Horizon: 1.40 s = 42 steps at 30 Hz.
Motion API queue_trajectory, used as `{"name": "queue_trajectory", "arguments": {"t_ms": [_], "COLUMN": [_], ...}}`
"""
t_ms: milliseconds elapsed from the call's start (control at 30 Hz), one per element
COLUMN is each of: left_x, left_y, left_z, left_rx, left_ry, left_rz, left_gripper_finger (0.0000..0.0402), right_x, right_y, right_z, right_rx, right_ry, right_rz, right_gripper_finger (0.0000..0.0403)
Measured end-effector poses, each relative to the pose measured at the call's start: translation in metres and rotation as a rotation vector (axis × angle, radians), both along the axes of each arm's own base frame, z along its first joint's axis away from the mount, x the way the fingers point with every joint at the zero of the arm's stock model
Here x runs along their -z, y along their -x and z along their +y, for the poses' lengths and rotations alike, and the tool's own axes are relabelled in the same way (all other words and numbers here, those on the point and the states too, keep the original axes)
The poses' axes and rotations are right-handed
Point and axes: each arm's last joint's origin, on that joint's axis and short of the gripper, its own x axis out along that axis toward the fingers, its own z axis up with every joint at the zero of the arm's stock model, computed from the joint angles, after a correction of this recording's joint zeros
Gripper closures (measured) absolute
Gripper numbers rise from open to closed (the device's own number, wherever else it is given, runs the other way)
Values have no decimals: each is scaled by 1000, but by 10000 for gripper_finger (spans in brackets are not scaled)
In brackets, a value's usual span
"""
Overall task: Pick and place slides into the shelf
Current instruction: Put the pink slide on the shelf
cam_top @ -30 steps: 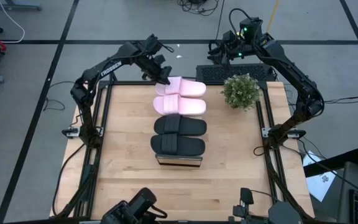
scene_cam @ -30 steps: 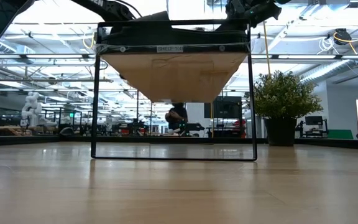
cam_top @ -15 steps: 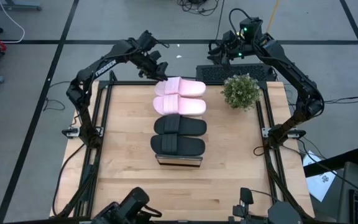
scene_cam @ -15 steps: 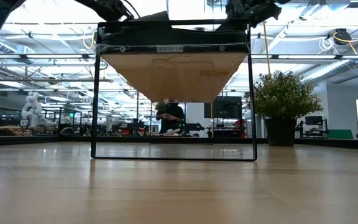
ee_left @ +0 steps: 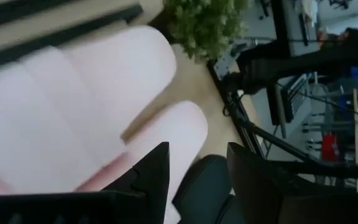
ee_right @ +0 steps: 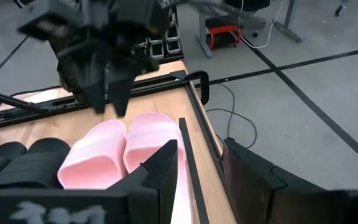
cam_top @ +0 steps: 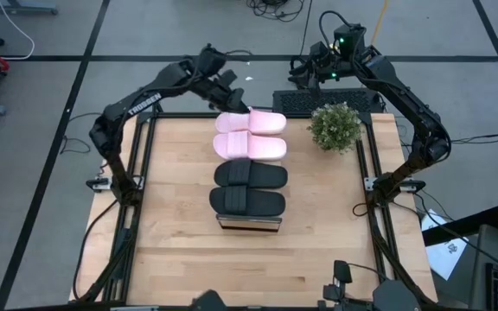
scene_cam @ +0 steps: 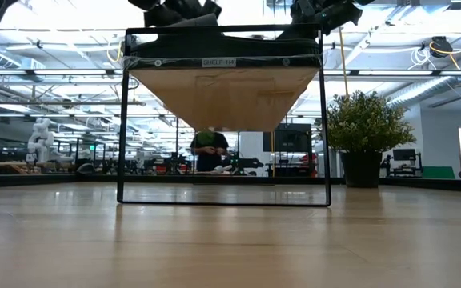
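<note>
Four slides lie side by side on top of the shelf (cam_top: 249, 223), soles down. Two pale pink ones (cam_top: 251, 122) (cam_top: 251, 147) sit at the far end and two black ones (cam_top: 251, 175) (cam_top: 247, 202) at the near end. My left gripper (cam_top: 234, 99) hovers open just above the farthest pink slide's left end, touching nothing; its wrist view shows the pink slides (ee_left: 73, 106) close below the gripper (ee_left: 197, 171). My right gripper (ee_right: 197, 168) waits open beyond the table's far edge, just right of centre. The low view shows the shelf's dark frame (scene_cam: 222, 60).
A small potted plant (cam_top: 335, 125) stands on the table to the right of the pink slides. A dark keyboard (cam_top: 318, 102) lies past the far edge. Bare tabletop spreads left (cam_top: 171, 190) and right of the shelf. A person stands in the room behind (scene_cam: 208, 148).
My left gripper has risen and drifted a little toward the table's far edge and right, staying over the farthest pink slide's end. The slides and the shelf have kept their places.
</note>
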Motion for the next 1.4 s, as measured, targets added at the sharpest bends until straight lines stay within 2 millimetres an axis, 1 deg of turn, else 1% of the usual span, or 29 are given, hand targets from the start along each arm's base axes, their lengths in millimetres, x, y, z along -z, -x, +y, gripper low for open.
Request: {"name": "queue_trajectory", "arguments": {"t_ms": [100, 200, 300, 367, 433, 500, 600, 667, 767, 833, 900, 967, 1067, 1167, 1300, 1400], "left_x": [2, 1, 2, 3, 1, -5, -17, -27, -43, -53, -61, -69, -81, -89, -93, -92], "left_y": [-14, -22, -26, -25, -18, -8, 11, 24, 46, 60, 75, 87, 102, 110, 117, 120], "left_z": [-8, -16, -21, -23, -22, -20, -15, -12, -8, -9, -10, -14, -21, -27, -34, -37], "left_rx": [22, 19, 5, 8, 2, -30, -107, -175, -272, -331, -387, -436, -479, -496, -506, -499], "left_ry": [-22, -56, -95, -100, -96, -126, -210, -279, -374, -425, -458, -490, -520, -541, -547, -539], "left_rz": [-21, -24, 3, 13, 38, 56, 86, 99, 113, 125, 155, 160, 144, 127, 133, 159], "left_gripper_finger": [247, 247, 247, 247, 247, 247, 247, 247, 247, 247, 247, 247, 247, 247, 247, 247], "right_x": [0, 0, 0, 1, 6, 15, 28, 33, 41, 51, 59, 64, 74, 84, 97, 104], "right_y": [0, 0, 0, 0, 2, 3, -8, -18, -38, -48, -54, -59, -66, -74, -81, -85], "right_z": [0, 0, 0, 0, 4, 10, 21, 30, 48, 61, 70, 75, 79, 79, 75, 73], "right_rx": [2, 2, 0, 11, -7, -49, -107, -148, -208, -181, -133, -125, -150, -139, -122, -109], "right_ry": [-4, -3, 11, -35, -105, -156, -199, -202, -157, -83, -24, 9, 9, 16, 16, 19], "right_rz": [-1, 0, -1, 0, 41, 96, 135, 144, 176, 269, 372, 416, 456, 499, 551, 586], "right_gripper_finger": [287, 287, 287, 287, 287, 287, 287, 287, 287, 287, 287, 287, 287, 287, 287, 287]}}
